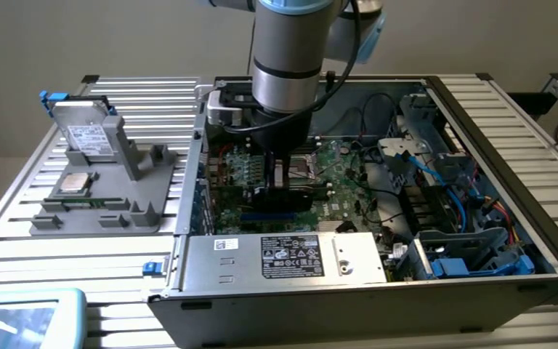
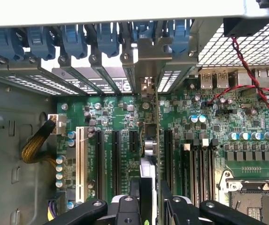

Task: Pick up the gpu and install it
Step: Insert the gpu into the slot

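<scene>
Parts tray [image 1: 75,224] with the hard drive [image 1: 87,134] stands at the exterior view's left. To its right, inside the open computer case [image 1: 357,305], my gripper [image 1: 282,180] clamps the gpu [image 2: 150,140] edge-down over the motherboard [image 2: 209,117]. The card's long axis runs parallel to the expansion slots [image 2: 115,161], with its bracket end toward the rear slot covers [image 2: 78,79]. I cannot tell whether it is seated.

Arm [image 1: 289,65] reaches straight down, end effector [image 2: 149,197] clamped nearly closed
</scene>
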Controlling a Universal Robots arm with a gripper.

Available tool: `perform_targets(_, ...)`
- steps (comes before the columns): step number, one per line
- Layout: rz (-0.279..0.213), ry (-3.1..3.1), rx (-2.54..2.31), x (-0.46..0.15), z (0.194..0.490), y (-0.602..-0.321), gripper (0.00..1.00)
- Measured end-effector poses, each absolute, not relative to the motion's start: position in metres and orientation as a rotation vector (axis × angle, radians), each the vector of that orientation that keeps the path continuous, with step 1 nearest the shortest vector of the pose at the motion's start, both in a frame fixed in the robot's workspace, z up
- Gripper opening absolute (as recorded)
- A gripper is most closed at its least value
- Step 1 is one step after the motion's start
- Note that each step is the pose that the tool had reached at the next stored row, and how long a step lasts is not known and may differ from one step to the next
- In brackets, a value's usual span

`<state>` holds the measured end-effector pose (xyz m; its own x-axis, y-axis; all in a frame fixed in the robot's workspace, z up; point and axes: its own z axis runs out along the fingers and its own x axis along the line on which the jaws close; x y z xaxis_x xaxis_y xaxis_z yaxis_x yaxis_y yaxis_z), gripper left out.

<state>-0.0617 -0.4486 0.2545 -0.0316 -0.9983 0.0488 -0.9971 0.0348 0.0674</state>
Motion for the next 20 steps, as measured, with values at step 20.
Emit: perform_targets(20, 0.002, -2.211, 2.138, -0.0646, 0.2559, -0.4486, 0.27)
